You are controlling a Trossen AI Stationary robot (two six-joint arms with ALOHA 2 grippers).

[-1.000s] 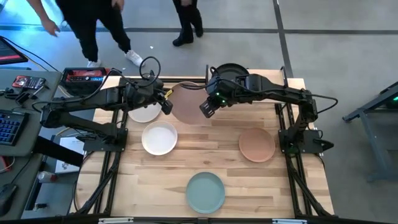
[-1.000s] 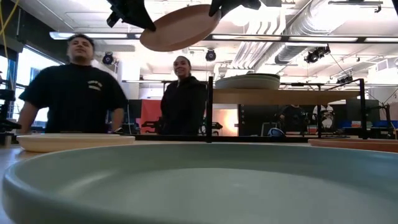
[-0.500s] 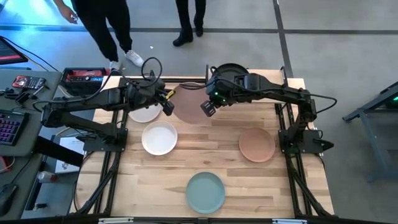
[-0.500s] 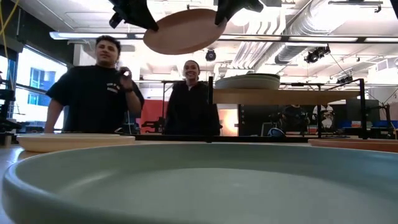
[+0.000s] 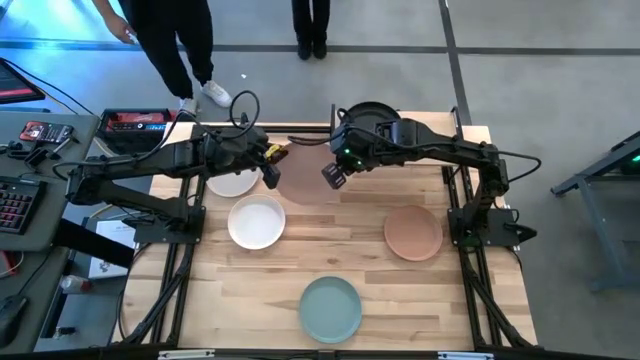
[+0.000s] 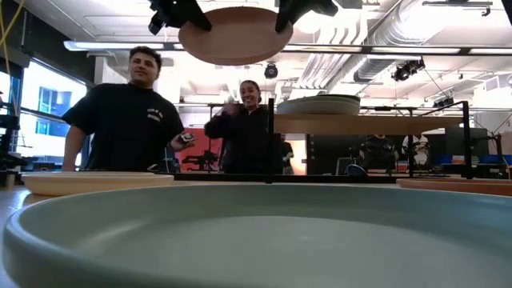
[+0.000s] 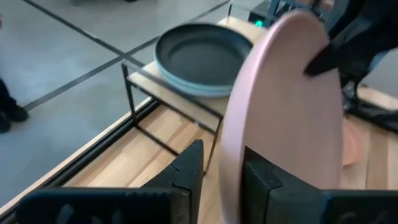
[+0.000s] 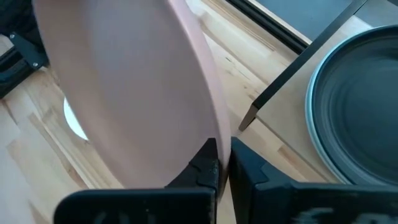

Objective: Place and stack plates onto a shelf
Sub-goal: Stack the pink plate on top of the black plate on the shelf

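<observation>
A salmon pink plate [image 5: 302, 172] hangs high above the table's far middle, between my two grippers. My right gripper [image 5: 333, 175] is shut on its right rim. At its left rim my left gripper [image 5: 268, 170] is open, one finger [image 7: 189, 171] on either side of the rim [image 7: 229, 155]. Behind them stands the shelf [image 6: 360, 124], where a black plate [image 7: 202, 53] lies in a pale grey-green one. A white plate [image 5: 256, 222], another pink plate [image 5: 413, 232] and a sage green plate [image 5: 331, 308] lie flat on the table. A cream plate [image 5: 232, 183] shows under my left arm. My right gripper pinches the pink plate's rim [image 8: 214, 124] between its two fingers, which slant down from the table's right side. The plate is lifted clear of the table and sits about level. My left gripper has the opposite rim between its open fingers; whether a finger touches it, I cannot tell.
The shelf's thin black posts [image 7: 129, 87] stand close behind the lifted plate. Two people stand beyond the table's far edge. A keyboard and gear [image 5: 30, 160] lie off the table's left side.
The pink plate has tipped from a slant to about level: its left side has risen while its right side has sunk a little. Both hands have kept their places.
</observation>
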